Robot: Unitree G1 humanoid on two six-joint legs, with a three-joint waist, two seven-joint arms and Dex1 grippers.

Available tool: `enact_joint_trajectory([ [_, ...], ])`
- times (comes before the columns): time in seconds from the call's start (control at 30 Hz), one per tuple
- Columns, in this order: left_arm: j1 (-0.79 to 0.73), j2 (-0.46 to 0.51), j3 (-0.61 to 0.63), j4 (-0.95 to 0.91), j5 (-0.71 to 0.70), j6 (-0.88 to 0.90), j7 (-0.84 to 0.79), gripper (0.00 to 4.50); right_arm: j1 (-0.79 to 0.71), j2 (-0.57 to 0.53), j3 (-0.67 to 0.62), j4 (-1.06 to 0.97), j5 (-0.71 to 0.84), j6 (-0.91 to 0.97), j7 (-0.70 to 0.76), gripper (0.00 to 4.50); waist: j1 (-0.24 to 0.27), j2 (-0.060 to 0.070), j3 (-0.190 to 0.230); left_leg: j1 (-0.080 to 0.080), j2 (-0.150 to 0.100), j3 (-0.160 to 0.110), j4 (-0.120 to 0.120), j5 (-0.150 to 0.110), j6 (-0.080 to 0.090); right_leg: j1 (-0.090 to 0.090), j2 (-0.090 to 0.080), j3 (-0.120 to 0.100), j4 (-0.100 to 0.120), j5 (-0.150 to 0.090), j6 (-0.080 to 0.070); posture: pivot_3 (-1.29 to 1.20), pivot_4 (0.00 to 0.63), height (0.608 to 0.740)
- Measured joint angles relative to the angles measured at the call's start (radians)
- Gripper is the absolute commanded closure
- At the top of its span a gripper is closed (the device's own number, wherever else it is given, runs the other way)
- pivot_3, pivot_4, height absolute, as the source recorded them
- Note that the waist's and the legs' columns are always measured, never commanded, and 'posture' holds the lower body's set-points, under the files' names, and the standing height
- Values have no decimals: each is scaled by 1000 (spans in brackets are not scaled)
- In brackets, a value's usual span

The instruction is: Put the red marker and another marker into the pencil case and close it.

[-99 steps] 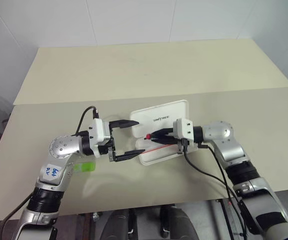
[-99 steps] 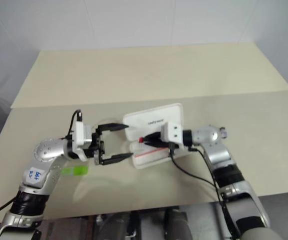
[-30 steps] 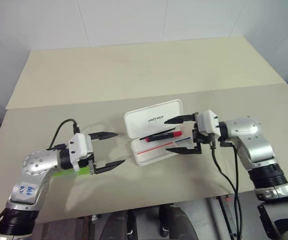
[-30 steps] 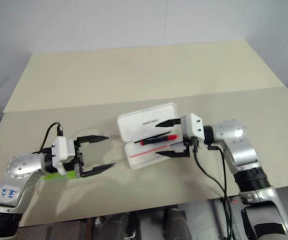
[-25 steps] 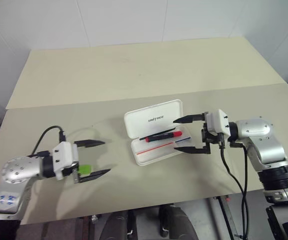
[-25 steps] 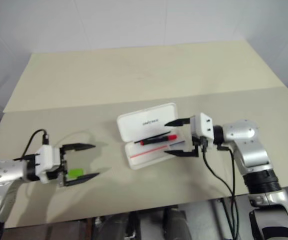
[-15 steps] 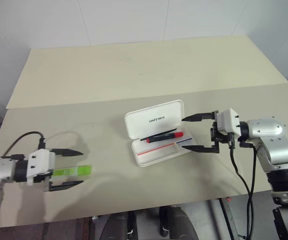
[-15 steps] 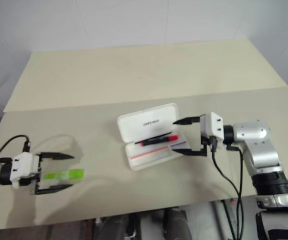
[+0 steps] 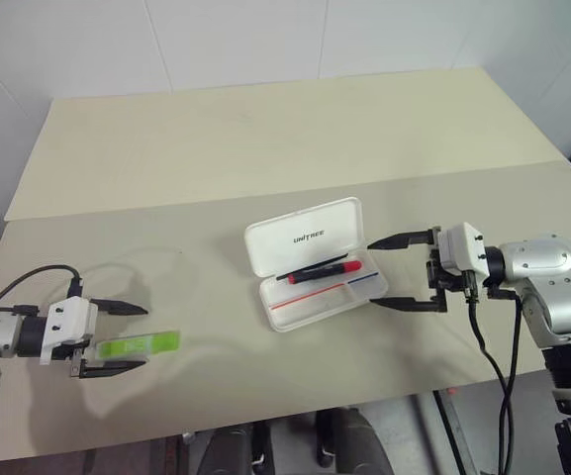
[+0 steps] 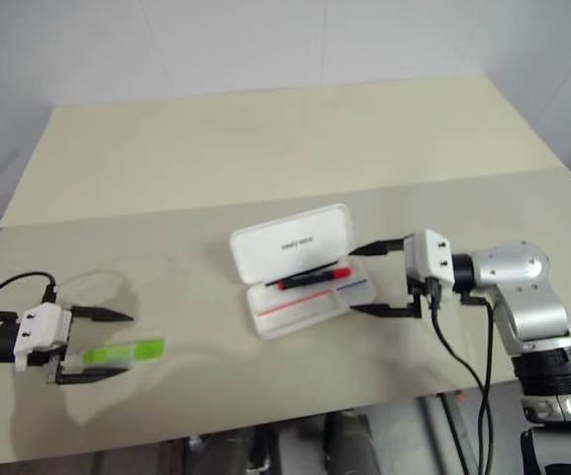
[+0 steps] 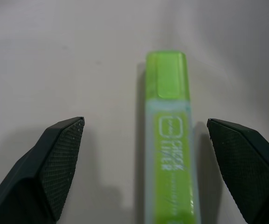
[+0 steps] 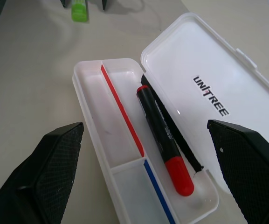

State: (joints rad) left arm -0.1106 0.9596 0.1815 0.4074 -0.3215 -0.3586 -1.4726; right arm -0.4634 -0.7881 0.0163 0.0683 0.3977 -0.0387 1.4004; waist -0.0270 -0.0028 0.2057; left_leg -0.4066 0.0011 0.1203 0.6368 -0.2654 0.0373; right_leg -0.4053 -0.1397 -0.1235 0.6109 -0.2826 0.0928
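Note:
The white pencil case (image 9: pixel 303 236) lies open at mid-table, lid back. The red marker (image 9: pixel 320 269) rests in its tray, black barrel and red cap clear in the right wrist view (image 12: pixel 164 140). The other marker, a light-green highlighter (image 9: pixel 139 345), lies flat at the near left. My left gripper (image 9: pixel 144 337) is open around it, and its fingers (image 11: pixel 59 158) stand clear of the highlighter (image 11: pixel 168 154) on both sides. My right gripper (image 9: pixel 370 274) is open and holds nothing, just off the case's right end.
A thin red stripe (image 12: pixel 120 109) and a thin blue one (image 12: pixel 157 191) run along the tray's divider. The table's front edge (image 9: pixel 265 421) runs close below both arms. A seam (image 9: pixel 265 193) crosses the table behind the case.
My left gripper has swung left, away from the case, and now straddles the highlighter. My right gripper has drawn back to the right, leaving the red marker in the tray.

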Motion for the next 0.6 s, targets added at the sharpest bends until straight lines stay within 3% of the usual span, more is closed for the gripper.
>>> enact_joint_trajectory([
  [0.3, 20, -4, -4, -10, -2, 12, 4, 3336, 9, -6, -21, -20, 0, 1, -10, 0, 0, 0, 0, 0, -1, 3, 2, -1, -2, -3, -3, 0, 1, 0, 0, 0, 150, 740],
  [0.6, 77, -39, 3, -157, -16, 89, 84, 3395, 9, -6, -21, -20, -2, -2, -10, 0, 2, 0, 0, 0, -2, 2, 10, -6, 0, -2, -6, 0, 5, 1, 1, 0, 150, 740],
])
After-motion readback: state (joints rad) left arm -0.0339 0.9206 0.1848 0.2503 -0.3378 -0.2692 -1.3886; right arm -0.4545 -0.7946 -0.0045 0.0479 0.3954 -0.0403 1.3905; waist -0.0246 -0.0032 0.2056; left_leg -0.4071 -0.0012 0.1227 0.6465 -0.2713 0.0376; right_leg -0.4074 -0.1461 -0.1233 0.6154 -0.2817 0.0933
